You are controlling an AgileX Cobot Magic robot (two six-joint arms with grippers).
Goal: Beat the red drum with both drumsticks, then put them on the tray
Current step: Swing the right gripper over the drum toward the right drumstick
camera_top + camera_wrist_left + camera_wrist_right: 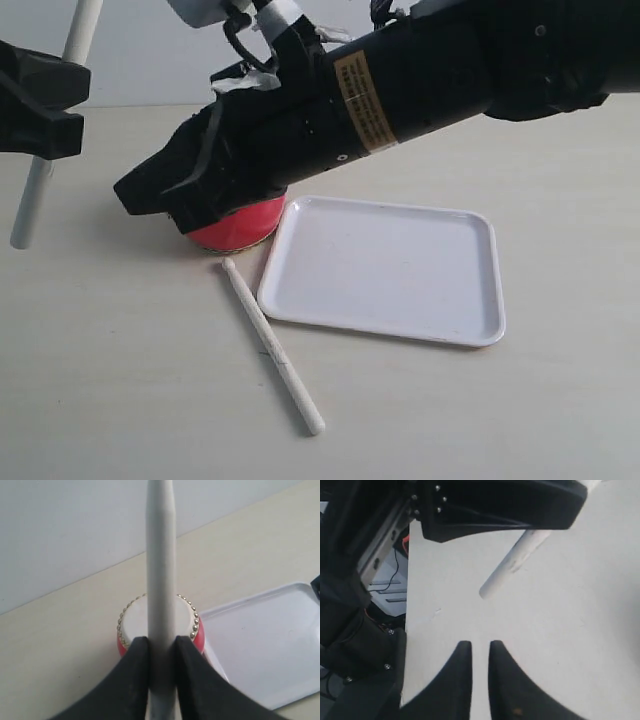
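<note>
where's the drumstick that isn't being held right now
In the exterior view the loose drumstick lies flat on the table, left of centre, running diagonally along the left edge of the tray, its far end just in front of the red drum.

counter (120,380): pale beige, matte, lightly scuffed | far wall (130,40): plain pale grey-blue | light: soft, even, faint shadows

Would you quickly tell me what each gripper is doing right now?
Left gripper: closed on a drumstick.
Right gripper: nearly closed, holding nothing.
</note>
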